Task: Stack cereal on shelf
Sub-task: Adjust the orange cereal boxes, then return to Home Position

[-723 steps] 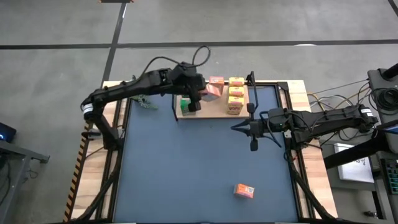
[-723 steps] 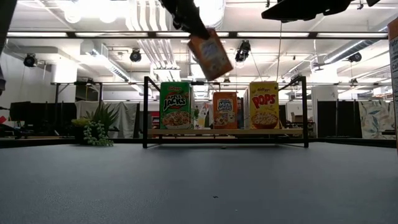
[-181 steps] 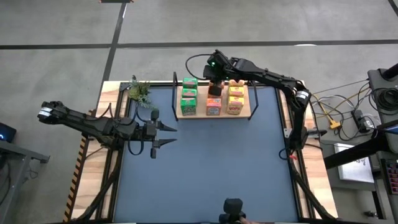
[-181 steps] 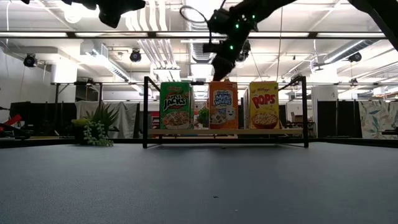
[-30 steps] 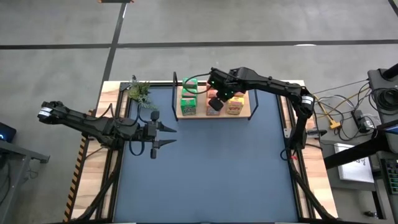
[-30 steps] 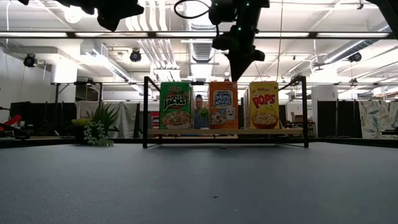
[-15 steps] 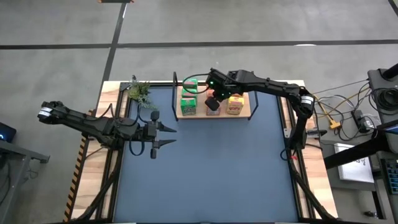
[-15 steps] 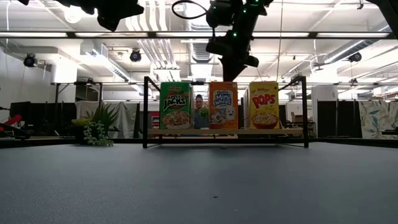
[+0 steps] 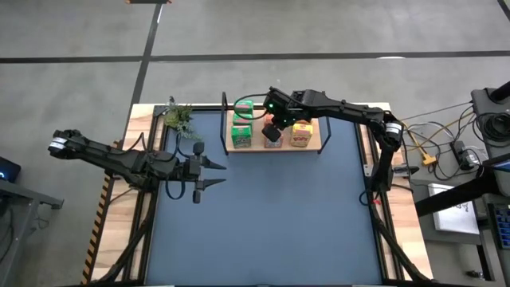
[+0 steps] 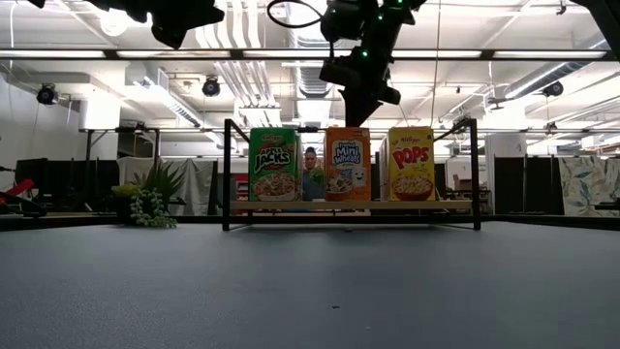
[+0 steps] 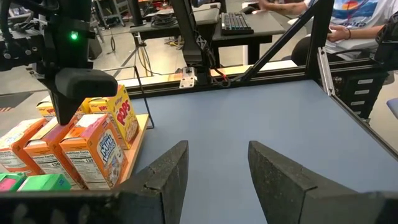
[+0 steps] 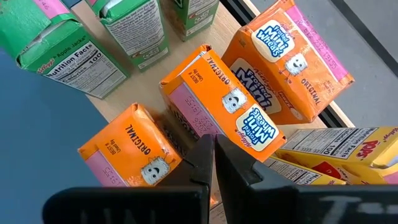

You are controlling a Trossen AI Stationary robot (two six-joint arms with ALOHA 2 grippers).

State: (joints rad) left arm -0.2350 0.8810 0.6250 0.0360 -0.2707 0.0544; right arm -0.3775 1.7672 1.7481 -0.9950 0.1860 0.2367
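The cereal boxes stand upright in three rows on the shelf (image 9: 255,147) at the table's far side: green (image 9: 241,127), orange (image 9: 274,137) and yellow (image 9: 301,134). My right gripper (image 12: 212,146) is shut and slants down over the orange row, its tips by the gap between the nearest orange box (image 12: 130,149) and the middle orange box (image 12: 221,106). In the low view the right gripper (image 10: 359,118) is just above the front orange box (image 10: 348,165). My left gripper (image 9: 221,173) waits open over the mat at the table's left, with nothing between its fingers (image 11: 177,165). My right gripper's shut fingers (image 12: 202,155) come slanting from above and from the table's far right at the tops of the orange boxes. I cannot tell whether they touch a box; the gripper's own body hides the tips.
A green plant (image 9: 179,118) sits at the table's far left corner, left of the shelf's black post (image 9: 225,102). The blue mat (image 9: 271,215) spreads in front of the shelf. A person (image 11: 348,25) sits at a desk beyond the table.
My right gripper has turned and moved from over the mat toward the table's far side, to above the orange row, and is shut. The orange box that lay on the mat and the one that hung from my left gripper now stand on the shelf.
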